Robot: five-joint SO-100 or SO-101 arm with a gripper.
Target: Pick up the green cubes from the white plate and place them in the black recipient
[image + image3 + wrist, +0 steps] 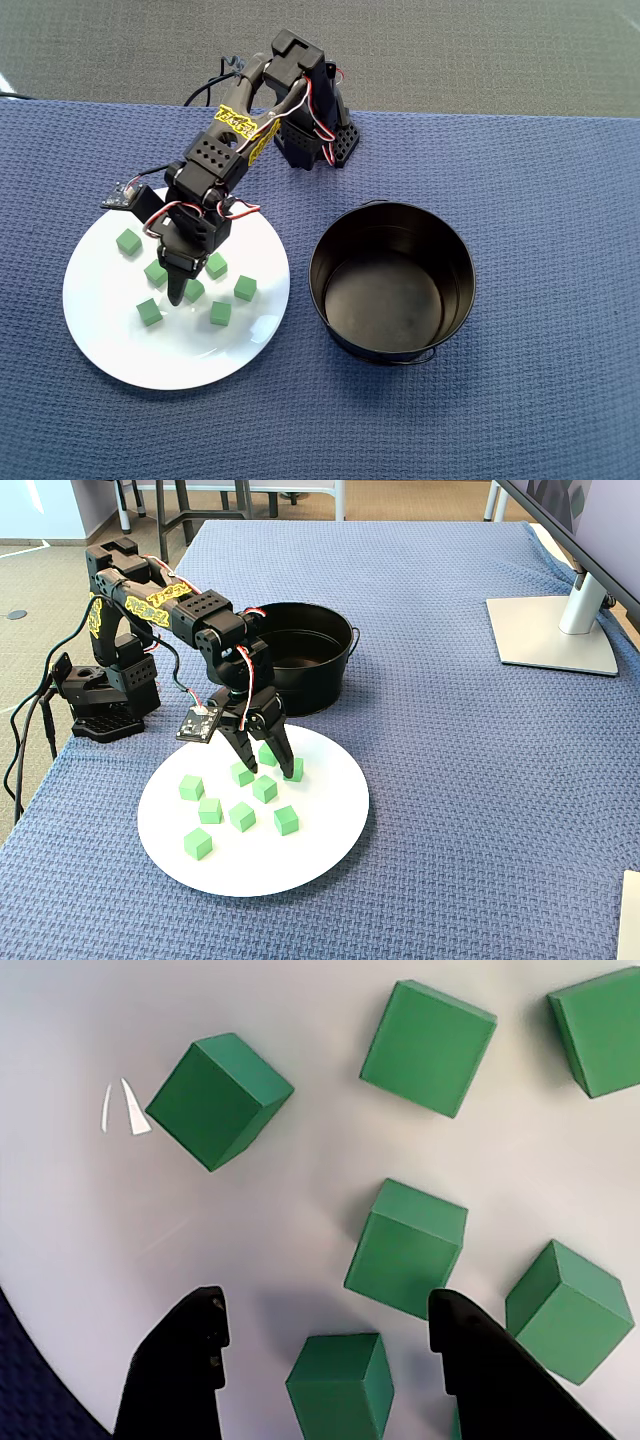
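So the gripper (325, 1335) hangs low over the white plate (310, 860), fingers partly open with nothing clamped. In the wrist view one of the green cubes (340, 1385) sits right between the fingertips, the others scattered around on the plate. The black recipient (392, 280) sits just right of the plate in the overhead view, looking empty.

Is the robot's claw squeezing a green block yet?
Apart. In the wrist view the open gripper has a green cube between its fingers, with white plate showing on both sides.
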